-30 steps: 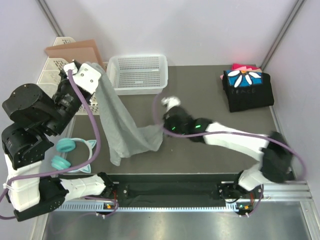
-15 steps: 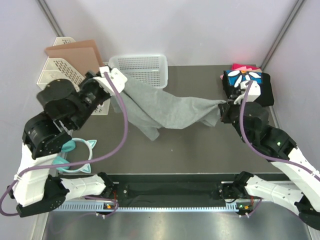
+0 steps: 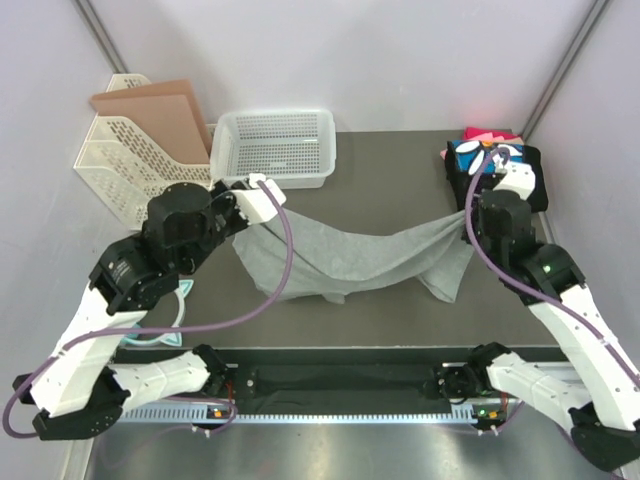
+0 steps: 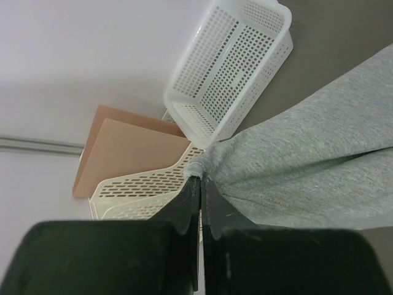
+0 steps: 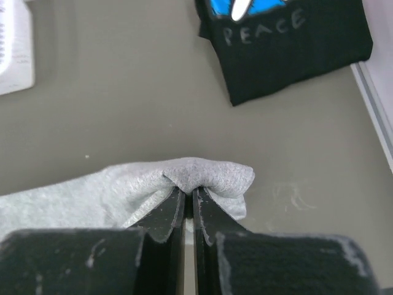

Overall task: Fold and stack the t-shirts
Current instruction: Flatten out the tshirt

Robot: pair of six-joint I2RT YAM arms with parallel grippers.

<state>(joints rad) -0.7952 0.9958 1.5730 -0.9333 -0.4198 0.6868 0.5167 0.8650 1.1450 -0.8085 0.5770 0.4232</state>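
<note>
The light heather-grey t-shirt (image 3: 350, 255) hangs stretched between my two grippers above the dark table, sagging in the middle. My left gripper (image 3: 243, 213) is shut on its left end; in the left wrist view the cloth (image 4: 307, 160) bunches at the shut fingertips (image 4: 201, 179). My right gripper (image 3: 467, 212) is shut on the right end; the right wrist view shows a fold of grey cloth (image 5: 202, 175) pinched at the tips (image 5: 189, 192). A folded black shirt with a blue panel and white daisy (image 3: 497, 178) lies at the far right on pink and red ones (image 3: 488, 134), also in the right wrist view (image 5: 288, 37).
A white perforated basket (image 3: 275, 147) stands at the back centre, also in the left wrist view (image 4: 230, 67). A cream file rack with brown folders (image 3: 135, 125) stands at the back left. Teal cat-ear headphones (image 3: 170, 312) lie partly under my left arm.
The left gripper has moved lower and the right one higher with the grey shirt. One second ago both grippers held it closer together; now it is spread wide between both.
</note>
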